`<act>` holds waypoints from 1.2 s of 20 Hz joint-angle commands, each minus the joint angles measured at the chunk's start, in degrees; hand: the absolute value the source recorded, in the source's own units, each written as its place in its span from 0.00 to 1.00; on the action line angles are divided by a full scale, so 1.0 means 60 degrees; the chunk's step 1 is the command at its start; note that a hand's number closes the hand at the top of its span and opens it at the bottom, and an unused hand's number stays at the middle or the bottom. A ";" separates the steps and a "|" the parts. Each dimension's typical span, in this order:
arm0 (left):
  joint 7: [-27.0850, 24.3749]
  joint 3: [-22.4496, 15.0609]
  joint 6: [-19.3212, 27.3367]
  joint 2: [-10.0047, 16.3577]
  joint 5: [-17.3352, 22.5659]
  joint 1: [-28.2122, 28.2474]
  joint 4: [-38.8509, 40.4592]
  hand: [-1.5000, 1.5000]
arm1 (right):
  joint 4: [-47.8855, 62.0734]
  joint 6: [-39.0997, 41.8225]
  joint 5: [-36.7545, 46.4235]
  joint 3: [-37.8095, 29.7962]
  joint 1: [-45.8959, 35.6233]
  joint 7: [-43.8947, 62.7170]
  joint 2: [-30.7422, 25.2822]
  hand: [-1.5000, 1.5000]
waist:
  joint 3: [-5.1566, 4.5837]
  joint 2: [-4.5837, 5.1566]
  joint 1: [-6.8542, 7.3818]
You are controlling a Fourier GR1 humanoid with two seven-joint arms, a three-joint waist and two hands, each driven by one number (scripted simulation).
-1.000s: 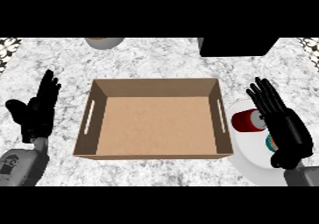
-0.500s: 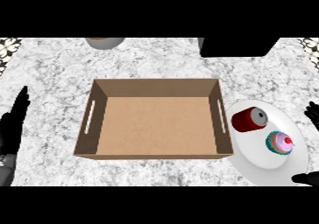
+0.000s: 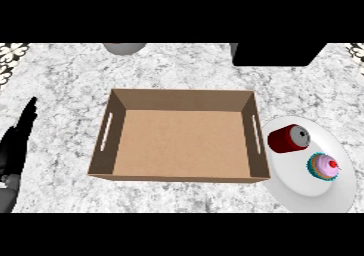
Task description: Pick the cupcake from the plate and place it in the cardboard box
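The cupcake is sitting upright on the white plate at the right side of the counter. It is wearing pink frosting with a red cherry on top and a bluish wrapper. On the same plate, toward its upper left part, a dark red can is standing upright with its grey top showing. The can and the cupcake are near each other, and I cannot tell if they are touching. The plate is resting just beside the right wall of the box. The box is standing open in the middle of the counter, showing its plain brown floor and a slot handle in the left wall and in the right wall. The left hand is showing at the left edge of the view, seen from its side. Its fingers are pointing straight up and lying pressed together, holding nothing. This hand is staying apart from the box's left wall and well apart from the cupcake, with the box between them. At the far edge of the counter a grey round thing and a black block are partly showing.
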 commanded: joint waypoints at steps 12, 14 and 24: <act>-0.0062 0.0414 -0.0383 -0.0005 -0.0163 -0.0085 0.0129 0.50 | -0.0803 0.1105 0.3718 0.2368 -0.1964 0.2671 -0.1645 0.00 | -0.0035 -0.0029 0.0040; -0.0209 0.0188 0.0010 -0.0546 -0.0573 0.0256 0.0076 0.50 | -0.1098 0.1339 0.3815 0.2337 -0.1873 0.2994 -0.1384 0.00 | -0.0030 -0.0037 -0.0033; 0.0082 0.0933 -0.0738 -0.0646 -0.0859 0.0271 -0.0221 0.50 | -0.0579 0.1336 0.5623 0.2382 -0.2602 0.3650 -0.0033 0.00 | -0.0022 -0.0029 -0.0024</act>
